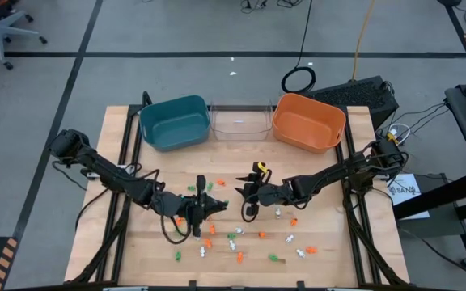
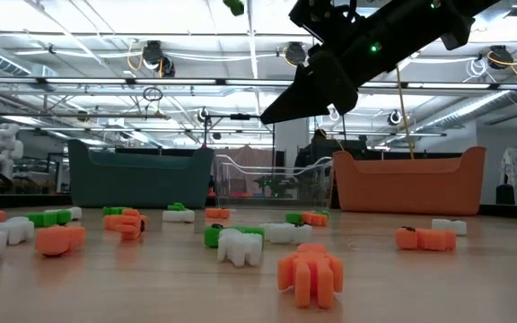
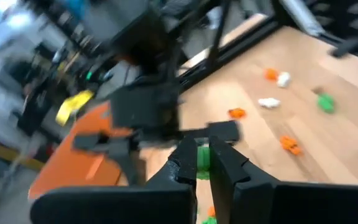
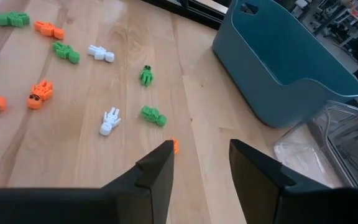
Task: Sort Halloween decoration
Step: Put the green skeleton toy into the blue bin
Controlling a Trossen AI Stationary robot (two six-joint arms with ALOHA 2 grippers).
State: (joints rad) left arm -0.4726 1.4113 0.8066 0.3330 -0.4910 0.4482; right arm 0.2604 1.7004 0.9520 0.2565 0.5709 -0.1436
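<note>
While both arms reach toward the centre of the wooden table (image 1: pixel 120 259), the left gripper (image 1: pixel 214 205) sits just at 7 o'clock from table centre, its fingers pinched on a green trinket (image 3: pixel 203 157), as the left wrist view shows. Beside it, toward 3 o'clock, the right gripper (image 1: pixel 247 194) hovers with its fingers (image 4: pixel 157 171) parted and nothing between them; an orange trinket (image 4: pixel 174 145) lies on the wood just past one fingertip.

Scattered Halloween decoration pieces (image 1: pixel 237 239), orange, green and white, lie loose across the half of the table toward 6 o'clock, mostly below and between the two grippers in the high view. From the low view, an orange piece (image 2: pixel 310 274) lies nearest the camera, with a white piece (image 2: pixel 240 246) and a green piece (image 2: pixel 212 235) touching just behind it.

Along the 12 o'clock edge stand three bins in a row: a teal bin (image 1: pixel 174 123) toward 11 o'clock, a clear bin (image 1: pixel 239 121) at 12 o'clock, and an orange bin (image 1: pixel 308 122) toward 1 o'clock. No trinkets show inside them in the high view.
</note>
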